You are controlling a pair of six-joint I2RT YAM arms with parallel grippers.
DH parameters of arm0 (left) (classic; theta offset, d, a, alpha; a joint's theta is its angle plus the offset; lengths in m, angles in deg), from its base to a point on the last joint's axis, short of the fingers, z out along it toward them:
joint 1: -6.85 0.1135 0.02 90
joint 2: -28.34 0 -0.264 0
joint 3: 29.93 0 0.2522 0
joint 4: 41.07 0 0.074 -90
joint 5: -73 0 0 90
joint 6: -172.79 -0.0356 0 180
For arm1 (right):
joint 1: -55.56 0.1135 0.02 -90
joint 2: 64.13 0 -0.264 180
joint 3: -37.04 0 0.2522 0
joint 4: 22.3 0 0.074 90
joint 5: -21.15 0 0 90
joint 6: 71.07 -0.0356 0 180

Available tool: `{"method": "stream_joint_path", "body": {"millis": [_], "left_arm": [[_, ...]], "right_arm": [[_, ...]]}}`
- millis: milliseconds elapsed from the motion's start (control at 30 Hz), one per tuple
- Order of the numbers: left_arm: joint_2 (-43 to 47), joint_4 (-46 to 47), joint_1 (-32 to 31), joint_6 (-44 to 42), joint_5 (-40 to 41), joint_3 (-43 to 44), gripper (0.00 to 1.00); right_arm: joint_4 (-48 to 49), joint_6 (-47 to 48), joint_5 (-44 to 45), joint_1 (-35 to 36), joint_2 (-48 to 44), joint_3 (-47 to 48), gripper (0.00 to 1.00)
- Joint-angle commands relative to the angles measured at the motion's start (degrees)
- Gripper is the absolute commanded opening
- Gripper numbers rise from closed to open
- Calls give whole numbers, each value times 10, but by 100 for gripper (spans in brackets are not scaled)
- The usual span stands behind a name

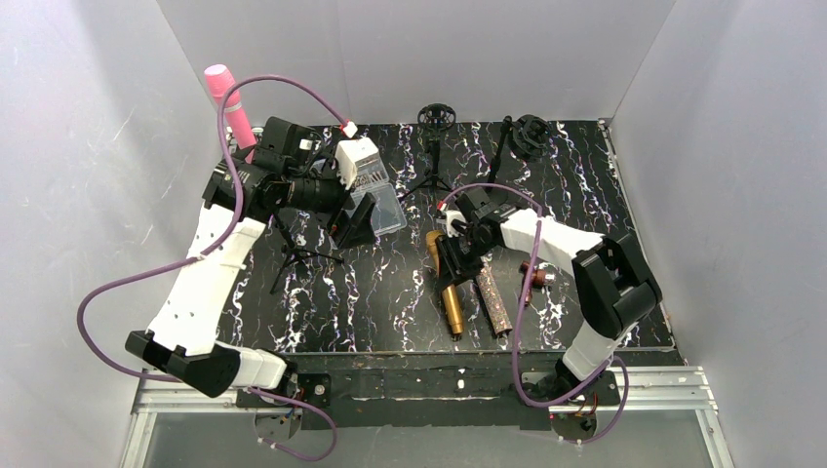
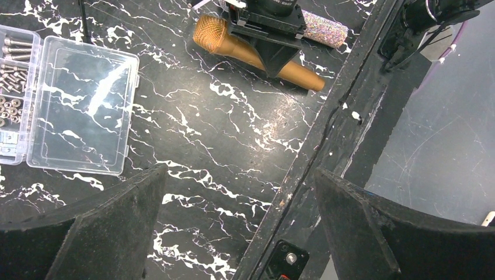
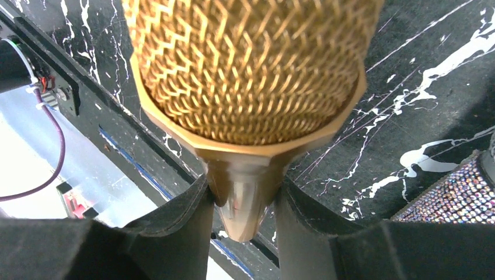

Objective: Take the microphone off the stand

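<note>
A pink microphone [image 1: 230,100] stands tilted at the rear left, its lower end hidden behind my left arm. Tripod legs [image 1: 293,255] show below that arm. My left gripper [image 1: 356,222] hangs over the mat, open and empty; in the left wrist view [image 2: 239,175] only mat lies between the jaws. My right gripper [image 1: 454,255] is shut on a gold microphone [image 1: 446,290] that lies on the mat. In the right wrist view the gripper [image 3: 244,185] pinches the gold microphone [image 3: 245,70] just below its mesh head. The gold microphone also shows in the left wrist view [image 2: 216,38].
A glitter microphone [image 1: 493,298] lies just right of the gold one, with a brown object [image 1: 537,274] further right. Two empty stands [image 1: 436,122] [image 1: 530,133] are at the back. A clear plastic box [image 1: 378,198] with screws sits by the left gripper. The mat's front edge [image 2: 327,134] is near.
</note>
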Motion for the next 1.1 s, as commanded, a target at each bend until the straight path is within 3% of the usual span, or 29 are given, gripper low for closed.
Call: {"method": "stream_joint_path", "body": {"millis": [0, 500, 1067], "left_arm": [[9, -36, 1, -7, -26, -3, 99], [1, -38, 1, -2, -41, 10, 99], [2, -46, 1, 18, -58, 20, 99]], "right_arm": [[-42, 6, 16, 2, 8, 35, 1], [-97, 19, 53, 1, 67, 68, 1], [-150, 45, 119, 2, 117, 114, 14]]}}
